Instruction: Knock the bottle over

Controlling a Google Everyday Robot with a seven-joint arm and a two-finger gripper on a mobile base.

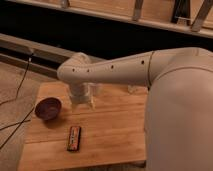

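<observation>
My gripper [82, 100] hangs below the white wrist, well above the back left part of the wooden table [115, 135]. A pale, clear shape close against its right side looks like the bottle [96, 89]. It is dim and seems upright, and I cannot tell whether the gripper touches it. My white arm [115, 70] crosses the view from the right and hides the table behind it.
A dark purple bowl [48, 108] sits left of the gripper. A dark snack bar [74, 138] lies near the front edge. Another pale clear object [133, 90] peeks out under the arm. Cables [20, 85] run over the floor at left. A dark ledge runs behind.
</observation>
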